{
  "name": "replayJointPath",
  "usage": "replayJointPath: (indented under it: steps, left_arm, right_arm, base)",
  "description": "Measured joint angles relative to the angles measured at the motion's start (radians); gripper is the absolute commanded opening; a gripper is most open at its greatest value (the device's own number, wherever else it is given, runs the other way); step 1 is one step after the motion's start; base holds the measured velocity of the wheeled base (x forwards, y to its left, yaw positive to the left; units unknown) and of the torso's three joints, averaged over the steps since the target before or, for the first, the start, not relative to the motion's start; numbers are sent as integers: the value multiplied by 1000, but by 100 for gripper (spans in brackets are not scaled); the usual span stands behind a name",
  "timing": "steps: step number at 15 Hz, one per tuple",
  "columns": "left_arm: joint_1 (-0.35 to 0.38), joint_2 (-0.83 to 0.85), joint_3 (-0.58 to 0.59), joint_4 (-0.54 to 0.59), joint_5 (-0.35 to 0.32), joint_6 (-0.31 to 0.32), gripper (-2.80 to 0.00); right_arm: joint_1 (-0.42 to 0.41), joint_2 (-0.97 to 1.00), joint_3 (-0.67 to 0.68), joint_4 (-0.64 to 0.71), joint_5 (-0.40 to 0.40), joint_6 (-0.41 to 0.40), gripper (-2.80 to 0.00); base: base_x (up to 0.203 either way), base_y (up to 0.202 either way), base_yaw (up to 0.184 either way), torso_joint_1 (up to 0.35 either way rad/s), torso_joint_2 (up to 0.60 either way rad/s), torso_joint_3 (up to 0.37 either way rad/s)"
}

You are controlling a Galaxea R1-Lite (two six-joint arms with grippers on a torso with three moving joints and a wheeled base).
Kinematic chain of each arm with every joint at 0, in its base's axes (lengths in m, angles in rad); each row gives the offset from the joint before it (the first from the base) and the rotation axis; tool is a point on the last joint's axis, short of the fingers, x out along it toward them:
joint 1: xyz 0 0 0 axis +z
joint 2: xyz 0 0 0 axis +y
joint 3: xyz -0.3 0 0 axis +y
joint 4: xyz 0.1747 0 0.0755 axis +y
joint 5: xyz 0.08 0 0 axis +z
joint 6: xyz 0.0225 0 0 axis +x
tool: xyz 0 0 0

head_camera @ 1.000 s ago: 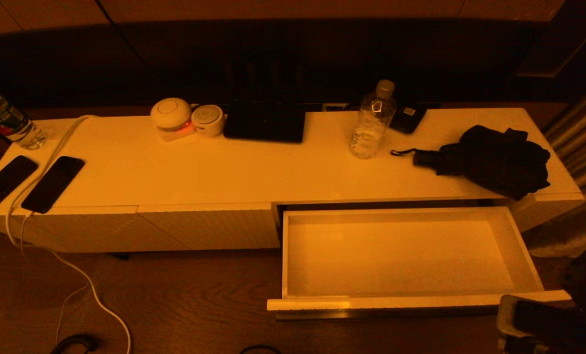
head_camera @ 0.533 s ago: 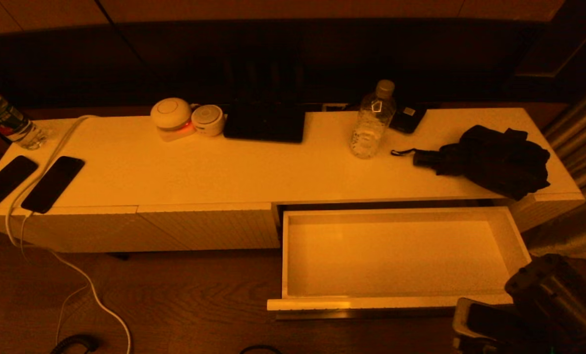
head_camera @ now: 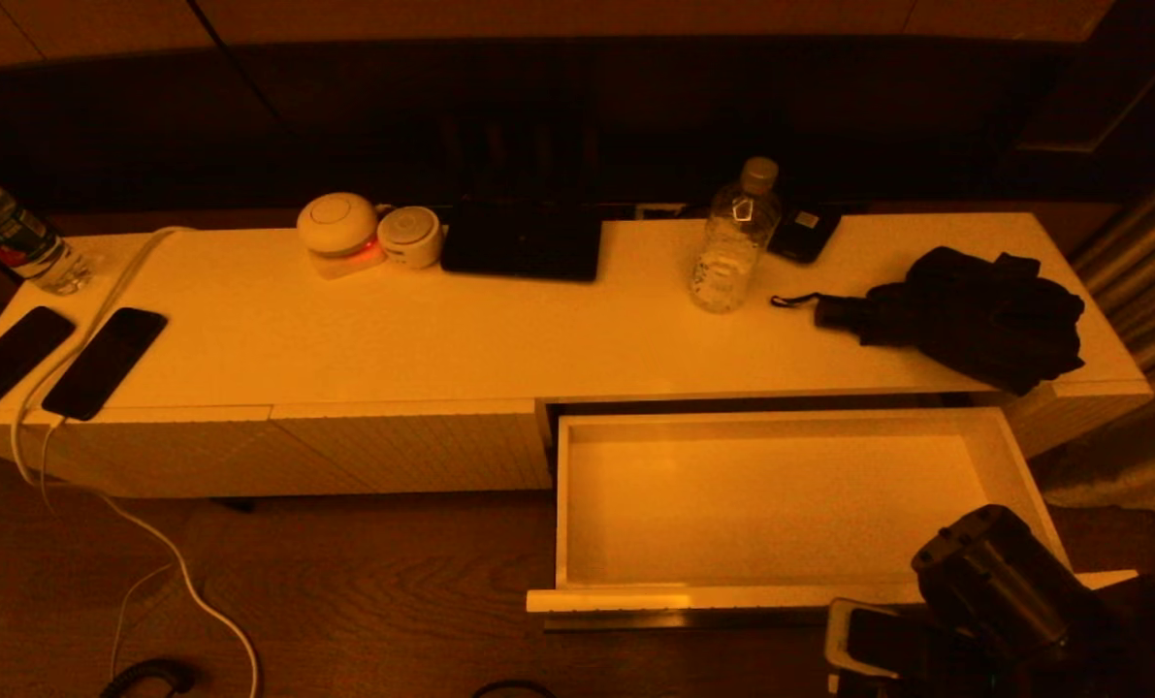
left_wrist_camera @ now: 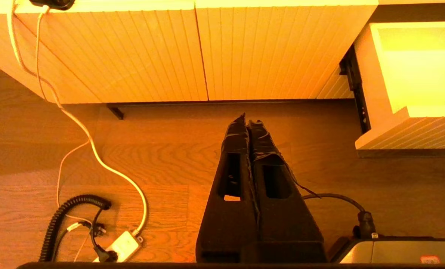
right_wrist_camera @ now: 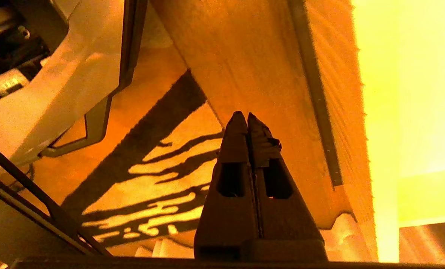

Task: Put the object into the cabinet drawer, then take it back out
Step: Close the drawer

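The cabinet drawer (head_camera: 560, 504) stands pulled out at the right of the white cabinet, its pale inside bare. On the cabinet top behind it stand a clear bottle (head_camera: 732, 242) and a black folded umbrella (head_camera: 965, 310); which of them is the object I cannot tell. My right arm (head_camera: 999, 582) is low at the drawer's front right corner. The right gripper (right_wrist_camera: 243, 115) is shut and holds nothing, hanging over the floor beside the ribbed drawer front (right_wrist_camera: 342, 93) with its dark slot handle (right_wrist_camera: 319, 112). My left gripper (left_wrist_camera: 247, 118) is shut and empty above the floor, left of the drawer (left_wrist_camera: 409, 129).
Two dark phones (head_camera: 102, 361) and a white cable (head_camera: 102, 291) lie at the cabinet's left end, near another bottle (head_camera: 10, 237). Two round white devices (head_camera: 339, 228) and a dark flat slab (head_camera: 522, 242) sit at the back. A power strip (left_wrist_camera: 123, 244) and cables lie on the floor.
My right arm has come down and leftward into the head view, from the bottom right corner to the drawer's front right corner. The drawer and the things on top have not moved.
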Motion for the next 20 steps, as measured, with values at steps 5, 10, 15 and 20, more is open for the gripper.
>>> replayJointPath:
  steps: [5, 10, 15, 20]
  left_arm:
    - [0, 0, 0, 0, 0, 0, -280]
    - [0, 0, 0, 0, 0, 0, -280]
    - [0, 0, 0, 0, 0, 0, -280]
    - [0, 0, 0, 0, 0, 0, -280]
  right_arm:
    - [-7, 58, -3, -41, -6, 13, -280]
    - [-11, 110, 32, -239, -8, -1, -280]
    - [-18, 166, 73, -421, -10, -33, -280]
    - [-31, 177, 136, -607, -15, -176, -280]
  base:
    - [0, 0, 0, 0, 0, 0]
    - [0, 0, 0, 0, 0, 0]
    - [0, 0, 0, 0, 0, 0]
    - [0, 0, 0, 0, 0, 0]
